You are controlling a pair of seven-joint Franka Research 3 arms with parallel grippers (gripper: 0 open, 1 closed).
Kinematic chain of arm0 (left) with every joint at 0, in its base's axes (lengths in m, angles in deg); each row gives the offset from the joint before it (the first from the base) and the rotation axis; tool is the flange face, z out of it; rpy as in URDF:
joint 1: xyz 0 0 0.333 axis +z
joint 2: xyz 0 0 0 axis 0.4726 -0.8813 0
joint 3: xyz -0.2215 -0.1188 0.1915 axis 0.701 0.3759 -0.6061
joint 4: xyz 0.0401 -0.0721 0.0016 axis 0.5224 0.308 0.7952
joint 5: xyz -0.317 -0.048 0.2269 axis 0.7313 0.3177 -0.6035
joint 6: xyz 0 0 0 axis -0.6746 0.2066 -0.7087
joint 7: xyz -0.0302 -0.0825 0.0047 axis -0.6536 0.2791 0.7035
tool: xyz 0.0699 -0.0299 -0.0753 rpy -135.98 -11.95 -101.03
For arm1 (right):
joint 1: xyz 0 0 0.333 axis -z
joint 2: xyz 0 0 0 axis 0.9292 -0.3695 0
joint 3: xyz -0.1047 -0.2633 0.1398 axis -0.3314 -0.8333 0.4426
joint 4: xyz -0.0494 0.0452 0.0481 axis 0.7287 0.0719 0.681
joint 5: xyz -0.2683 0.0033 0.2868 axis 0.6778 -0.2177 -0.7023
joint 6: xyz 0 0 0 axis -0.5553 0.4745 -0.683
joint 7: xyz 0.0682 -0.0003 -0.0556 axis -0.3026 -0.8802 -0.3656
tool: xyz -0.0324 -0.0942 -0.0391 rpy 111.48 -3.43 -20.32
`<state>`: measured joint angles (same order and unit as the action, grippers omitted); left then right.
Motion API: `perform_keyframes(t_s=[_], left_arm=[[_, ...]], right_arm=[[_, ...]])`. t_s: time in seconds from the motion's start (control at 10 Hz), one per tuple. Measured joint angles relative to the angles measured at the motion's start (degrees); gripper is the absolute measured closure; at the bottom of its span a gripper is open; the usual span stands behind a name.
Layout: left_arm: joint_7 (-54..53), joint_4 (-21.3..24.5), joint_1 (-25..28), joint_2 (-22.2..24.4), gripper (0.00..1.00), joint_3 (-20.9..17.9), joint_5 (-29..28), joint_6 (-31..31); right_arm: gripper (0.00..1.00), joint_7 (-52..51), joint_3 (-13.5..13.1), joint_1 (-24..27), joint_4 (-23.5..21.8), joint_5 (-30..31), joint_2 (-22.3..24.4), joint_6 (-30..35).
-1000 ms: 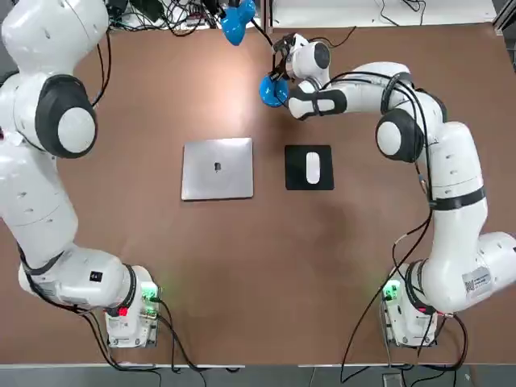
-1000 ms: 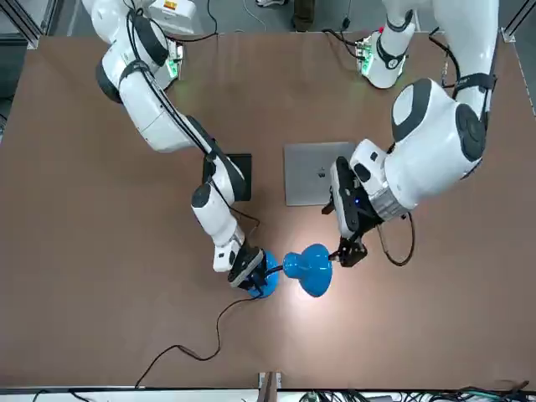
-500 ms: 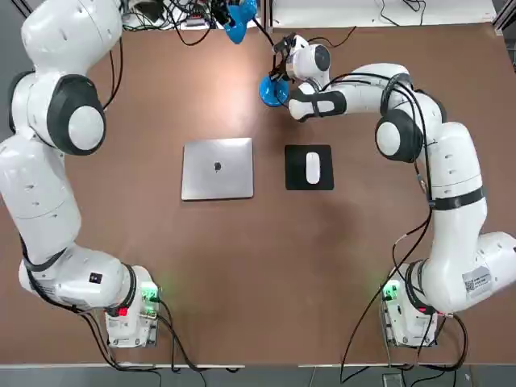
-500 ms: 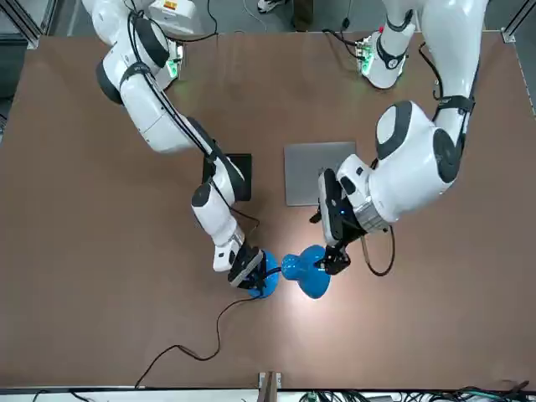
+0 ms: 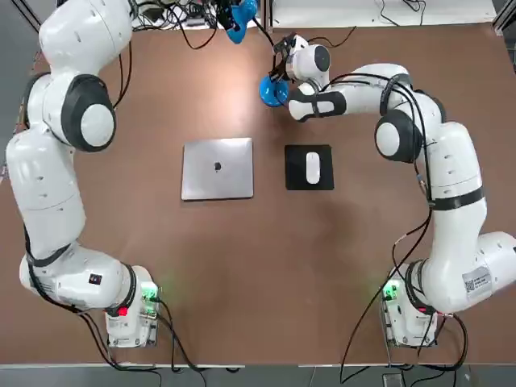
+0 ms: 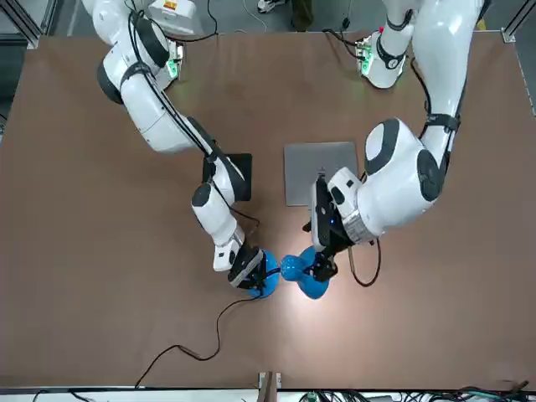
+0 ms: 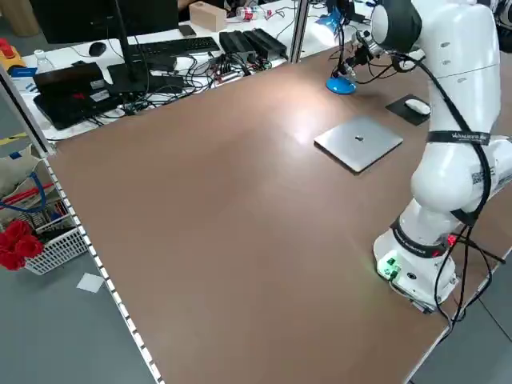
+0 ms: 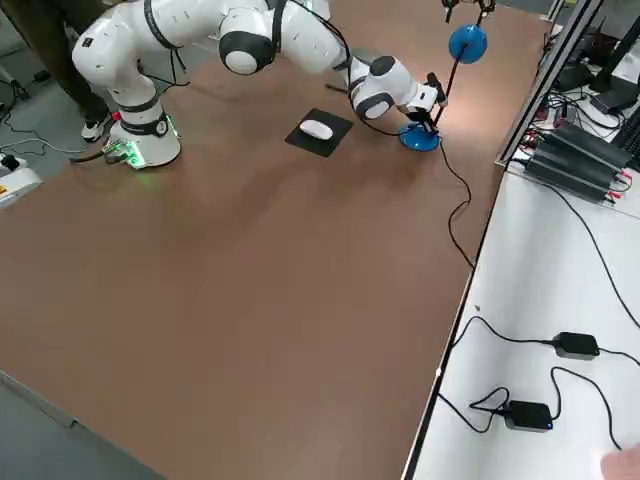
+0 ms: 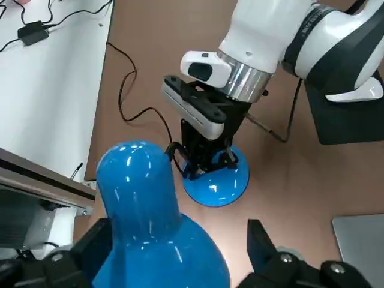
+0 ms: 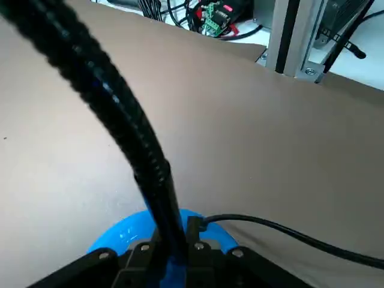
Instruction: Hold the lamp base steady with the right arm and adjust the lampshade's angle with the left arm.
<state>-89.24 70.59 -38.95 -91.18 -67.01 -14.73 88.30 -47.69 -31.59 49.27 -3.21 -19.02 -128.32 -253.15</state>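
Observation:
The lamp base is a glossy blue disc near the table's far edge. My right gripper is shut on the foot of the black gooseneck, just above the lamp base. The blue lampshade hangs on the gooseneck's end, beside the base as the front view has it. My left gripper is open around the lampshade, one finger on each side. I cannot tell whether the fingers touch it.
A closed silver laptop lies mid-table, with a white mouse on a black mousepad beside it. The lamp's cord trails off the far edge. Cables and electronics crowd the bench beyond the table.
The left arm has swung in toward the lamp, and its open gripper now straddles the lampshade. The right gripper stayed closed at the base. The lamp has hardly moved.

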Motion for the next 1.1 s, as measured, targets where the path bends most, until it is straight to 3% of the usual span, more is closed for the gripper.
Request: perform_keyframes(t_s=[0.7,1.1], left_arm=[[0.0,-14.9,-0.8,-7.9,0.02,0.0,0.0,-7.1],[0.0,-15.9,-1.6,-9.2,0.01,0.1,0.1,-7.2]], right_arm=[[0.85,0.0,-0.4,-0.2,-0.1,0.0,0.0,-0.6],[0.85,0.0,-0.4,-0.3,-0.1,0.0,0.0,-0.6]])
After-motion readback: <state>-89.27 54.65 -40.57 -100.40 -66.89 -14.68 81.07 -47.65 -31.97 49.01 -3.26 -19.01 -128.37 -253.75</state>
